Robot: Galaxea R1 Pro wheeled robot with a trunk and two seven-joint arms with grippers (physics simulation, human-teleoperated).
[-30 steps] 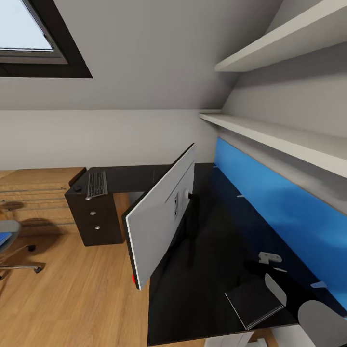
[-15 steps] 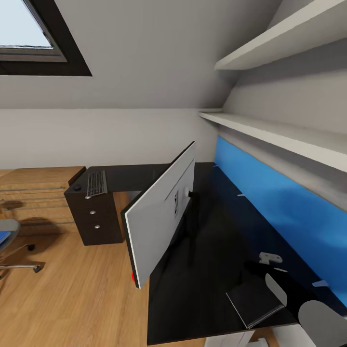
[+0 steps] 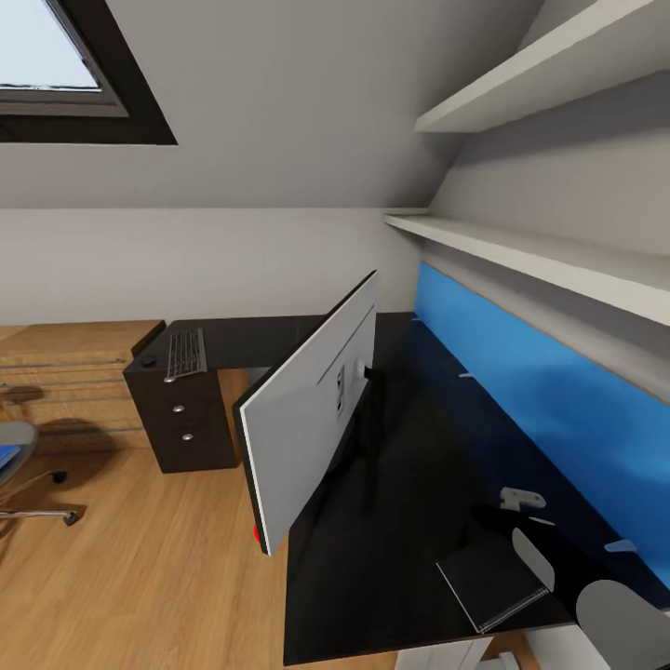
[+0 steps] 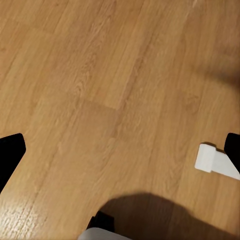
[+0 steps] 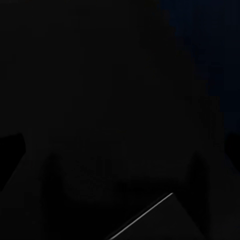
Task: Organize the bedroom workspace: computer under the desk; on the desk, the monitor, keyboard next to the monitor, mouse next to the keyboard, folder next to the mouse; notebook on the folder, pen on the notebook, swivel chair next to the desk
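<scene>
A monitor (image 3: 312, 419) stands on the black desk (image 3: 391, 549), keyboard (image 3: 187, 355) at its far end; the left gripper's fingers are open.

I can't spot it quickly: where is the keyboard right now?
In the head view, the keyboard lies on the far left end of the desk, above the drawers, with the small black mouse just left of it.

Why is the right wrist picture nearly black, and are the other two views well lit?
Right wrist view: close over the black desk, nearly all dark, one thin bright edge. Head view: evenly lit, sharp, the monitor clear. Left wrist view: bright wood floor, soft shadow at one edge.
</scene>
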